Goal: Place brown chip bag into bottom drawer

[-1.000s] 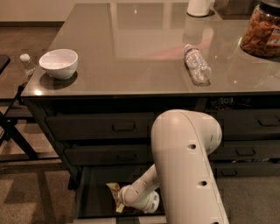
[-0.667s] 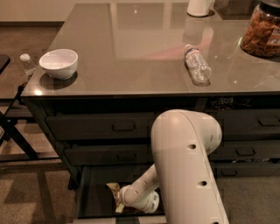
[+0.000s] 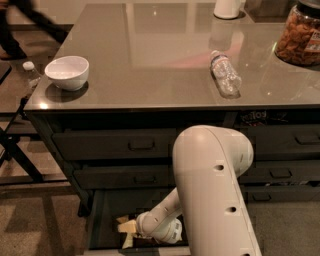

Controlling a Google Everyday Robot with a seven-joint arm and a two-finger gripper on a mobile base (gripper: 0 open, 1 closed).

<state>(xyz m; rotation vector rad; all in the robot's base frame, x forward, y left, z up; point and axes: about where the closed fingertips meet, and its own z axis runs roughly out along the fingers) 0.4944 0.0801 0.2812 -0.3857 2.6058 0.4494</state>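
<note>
The bottom drawer (image 3: 107, 207) is pulled open under the left column of the cabinet, its dark floor showing. The brown chip bag (image 3: 126, 227) shows as a yellow-and-brown crinkled patch inside the drawer, mostly hidden behind my wrist. My gripper (image 3: 134, 231) is down inside the drawer at the bag, at the end of the white arm (image 3: 212, 185) that fills the lower middle of the view. One open tan finger shows at the left of the wrist.
On the grey tabletop stand a white bowl (image 3: 67, 71) at the left, a clear water bottle (image 3: 225, 74) lying on its side, a snack jar (image 3: 301, 35) at the right and a white container (image 3: 229, 7) at the back. Two shut handled drawers (image 3: 141, 145) sit above the open one.
</note>
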